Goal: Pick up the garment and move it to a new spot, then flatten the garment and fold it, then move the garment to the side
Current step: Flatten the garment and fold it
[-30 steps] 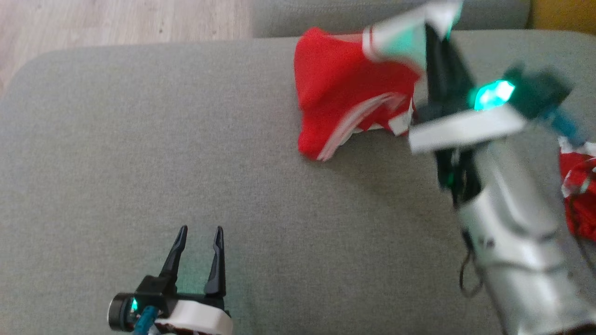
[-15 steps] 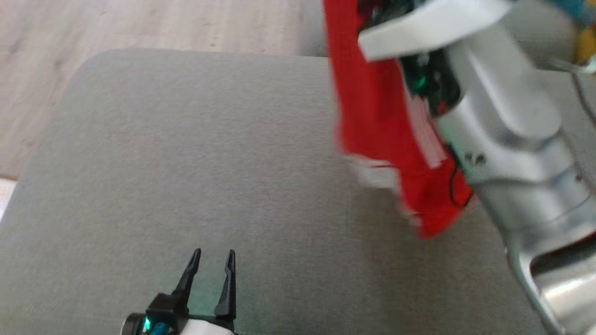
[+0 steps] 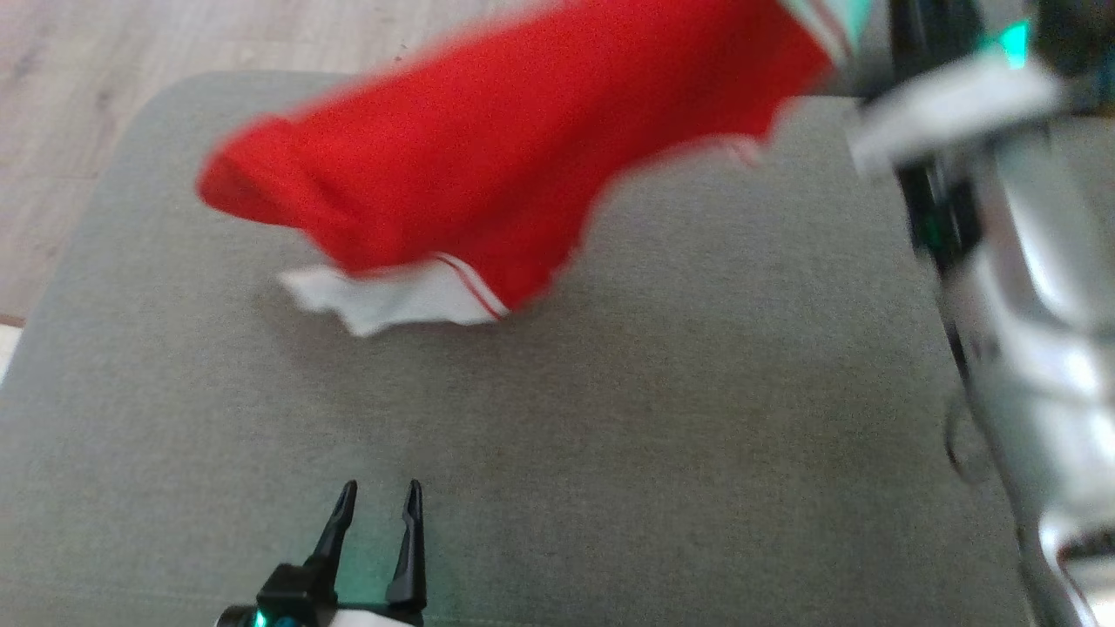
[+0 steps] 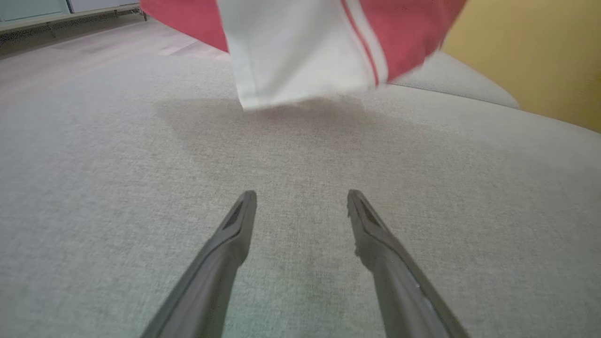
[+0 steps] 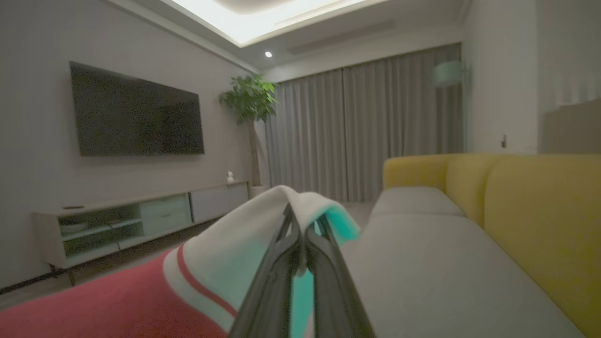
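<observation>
Swung out to the left since half a second ago, the garment no longer hangs as a narrow strip beside the right forearm; it now stretches as a wide, blurred red band from the upper right of the head view down across the far part of the grey sofa cushion; its white cuff, edged with a thin red stripe, trails at the low end, over the cushion's left half. From the left wrist view that cuff hangs close above the fabric with a soft shadow under it; whether it touches the cushion I cannot tell.

The right gripper is clamped tight on a white, red-striped edge of the garment, its two dark fingers pressed together with cloth draped over their tips; it is raised, and its wrist view looks past a yellow sofa back toward a wall-mounted television, a potted plant and grey curtains.

The left gripper sits low at the near edge of the cushion, much where it was, fingers spread apart and holding nothing, well apart from the garment; wooden floor shows beyond the cushion's far left corner.
</observation>
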Controlling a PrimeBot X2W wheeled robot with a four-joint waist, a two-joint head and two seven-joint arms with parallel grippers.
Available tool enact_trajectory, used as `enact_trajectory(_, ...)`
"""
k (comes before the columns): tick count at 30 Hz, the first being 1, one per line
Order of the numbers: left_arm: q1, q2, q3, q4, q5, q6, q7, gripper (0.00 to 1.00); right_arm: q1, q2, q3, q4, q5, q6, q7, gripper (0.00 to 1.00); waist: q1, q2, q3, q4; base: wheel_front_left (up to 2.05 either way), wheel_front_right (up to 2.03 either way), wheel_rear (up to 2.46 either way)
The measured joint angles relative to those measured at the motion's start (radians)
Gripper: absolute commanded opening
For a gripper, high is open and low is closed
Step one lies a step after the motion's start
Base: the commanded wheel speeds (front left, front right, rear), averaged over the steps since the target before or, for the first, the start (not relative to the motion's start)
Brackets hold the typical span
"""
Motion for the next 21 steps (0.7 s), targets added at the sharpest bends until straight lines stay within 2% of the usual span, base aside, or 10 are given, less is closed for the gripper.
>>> enact_trajectory(4,-0.015,0.0,0.0,-0.005,0.0,-0.001,0.0,1.0,0.217,-0.062,-0.076,0.127,-0.029,0.0,0.001,0.0,0.0,0.0,0.023,-0.031,0.0,0.0,0.0)
enact_trajectory(5,-0.022,0.0,-0.001,-0.004,0.0,-0.001,0.0,1.0,0.267,-0.067,-0.092,0.149,-0.038,0.0,0.001,0.07,0.0,0.0,0.029,-0.039,0.0,0.0,0.0)
enact_trajectory(6,-0.03,0.0,0.0,-0.006,0.0,-0.001,0.0,1.0,0.308,-0.067,-0.106,0.17,-0.043,0.0,0.001,1.0,0.0,0.0,0.034,-0.048,0.0,0.0,0.0)
enact_trajectory(9,-0.052,0.0,-0.002,-0.005,0.0,-0.003,0.0,1.0,0.398,-0.057,-0.147,0.184,-0.084,0.0,0.001,1.0,0.0,0.0,0.045,-0.077,0.0,0.0,0.0)
enact_trajectory(13,-0.067,-0.001,-0.006,-0.005,0.001,-0.009,0.0,1.0,0.466,-0.002,-0.204,0.119,-0.141,0.0,0.001,1.0,0.0,0.0,0.051,-0.115,0.0,0.0,0.0)
enact_trajectory(21,-0.067,-0.001,-0.011,-0.004,0.001,-0.009,0.0,1.0,0.57,0.064,-0.16,0.056,-0.171,0.0,0.001,1.0,-0.0001,0.0,0.041,-0.115,0.0,0.0,0.0)
